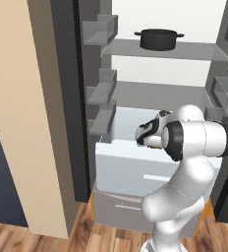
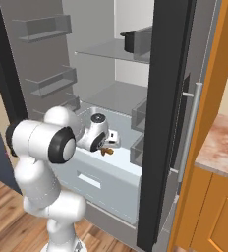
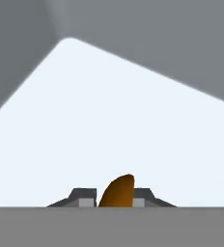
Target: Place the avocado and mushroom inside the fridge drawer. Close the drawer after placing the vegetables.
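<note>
Our fingers (image 3: 115,198) are clamped on the mushroom (image 3: 118,191), a tan-brown lump between the tips, held over the open fridge drawer (image 1: 130,170). A black pot (image 1: 158,39) sits on the shelf (image 1: 194,51) above.

Open fridge (image 1: 155,88), wooden floor (image 1: 17,238)

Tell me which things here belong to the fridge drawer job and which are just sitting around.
Part of the job:
- gripper, shut on a small brown item, probably the mushroom
- fridge drawer, pulled open under the hand

Just there:
- black pot on the upper shelf
- grey door bins
</note>
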Controlling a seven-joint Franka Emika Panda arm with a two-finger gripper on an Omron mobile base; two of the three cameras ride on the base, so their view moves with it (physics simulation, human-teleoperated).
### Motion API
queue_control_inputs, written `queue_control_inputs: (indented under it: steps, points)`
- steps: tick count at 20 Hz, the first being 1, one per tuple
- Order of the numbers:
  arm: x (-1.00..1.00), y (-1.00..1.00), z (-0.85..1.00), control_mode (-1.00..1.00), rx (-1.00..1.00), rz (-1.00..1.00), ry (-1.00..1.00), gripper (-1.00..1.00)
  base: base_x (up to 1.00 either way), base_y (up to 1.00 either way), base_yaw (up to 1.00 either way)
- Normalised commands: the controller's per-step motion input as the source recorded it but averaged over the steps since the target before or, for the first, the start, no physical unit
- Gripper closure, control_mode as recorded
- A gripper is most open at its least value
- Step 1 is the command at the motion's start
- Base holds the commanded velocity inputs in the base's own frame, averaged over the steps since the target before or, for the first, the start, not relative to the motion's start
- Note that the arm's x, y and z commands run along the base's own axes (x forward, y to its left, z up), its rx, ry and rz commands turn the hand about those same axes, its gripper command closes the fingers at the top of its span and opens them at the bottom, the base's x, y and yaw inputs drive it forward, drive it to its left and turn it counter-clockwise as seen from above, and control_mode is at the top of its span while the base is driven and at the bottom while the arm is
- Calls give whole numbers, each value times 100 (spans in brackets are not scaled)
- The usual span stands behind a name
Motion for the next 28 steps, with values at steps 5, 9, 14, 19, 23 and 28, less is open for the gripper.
queue_control_inputs:
  steps: [5,9,14,19,23,28]
  points:
    - [12,0,-50,-100,-1,0,15,100,0,0,0]
    - [1,0,-36,-100,0,0,14,100,0,0,0]
    - [0,0,14,-100,1,-2,0,-100,0,0,0]
    - [7,0,56,-100,0,-1,0,-100,0,0,0]
    - [0,16,80,-100,0,-9,-6,-100,0,0,0]
    - [-33,17,96,-100,0,-5,-13,-100,0,0,0]
